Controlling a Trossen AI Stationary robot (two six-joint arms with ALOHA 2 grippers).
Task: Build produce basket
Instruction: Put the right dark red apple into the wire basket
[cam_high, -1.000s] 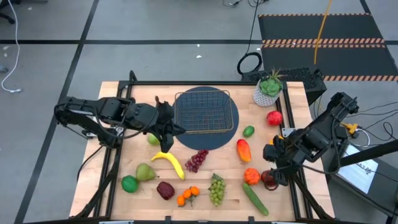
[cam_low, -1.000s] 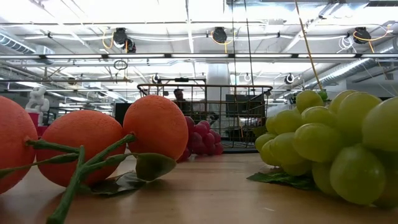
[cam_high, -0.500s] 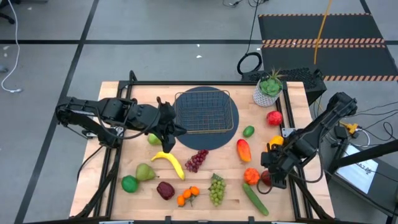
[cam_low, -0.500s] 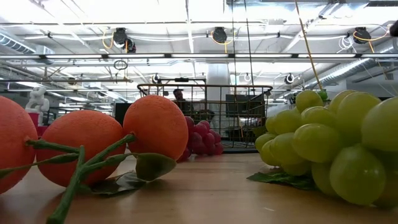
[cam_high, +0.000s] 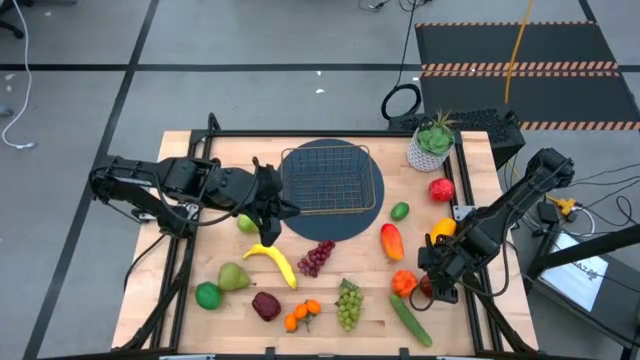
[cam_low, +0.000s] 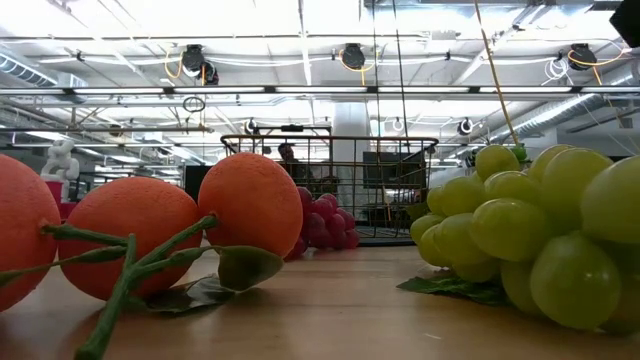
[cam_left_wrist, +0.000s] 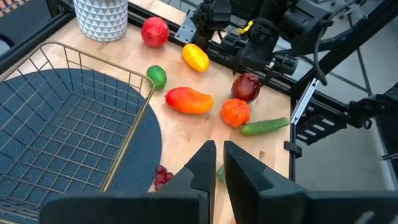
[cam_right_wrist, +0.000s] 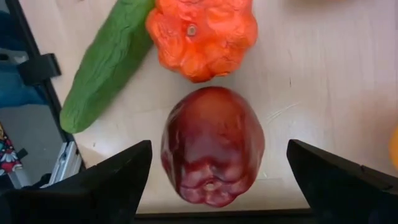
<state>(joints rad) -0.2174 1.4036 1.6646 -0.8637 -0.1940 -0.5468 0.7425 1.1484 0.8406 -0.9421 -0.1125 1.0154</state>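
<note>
The wire basket (cam_high: 376, 170) stands on a round dark mat, with nothing in it. Produce lies around it on the table. A dark red apple (cam_right_wrist: 212, 146) rests on the wood near the right edge, beside an orange pepper (cam_right_wrist: 202, 34) and a cucumber (cam_right_wrist: 102, 68). My right gripper (cam_right_wrist: 217, 148) hangs open just above this apple, pointing down, one finger on either side and both clear of it. My left gripper (cam_left_wrist: 216, 163) is shut and holds nothing; it hovers by the basket's left near corner (cam_high: 283, 210).
A banana (cam_high: 272, 262), a pear (cam_high: 235, 276), purple grapes (cam_high: 317, 257), green grapes (cam_high: 348, 303) and oranges (cam_high: 302, 315) lie at the near middle. A mango (cam_high: 391, 241), a lime (cam_high: 399, 211) and a red apple (cam_high: 441, 189) lie right of the basket. A potted plant (cam_high: 432, 142) stands far right.
My right gripper has come down toward the dark red apple at the near right and tipped more steeply downward. My left gripper and all the produce have kept still.
</note>
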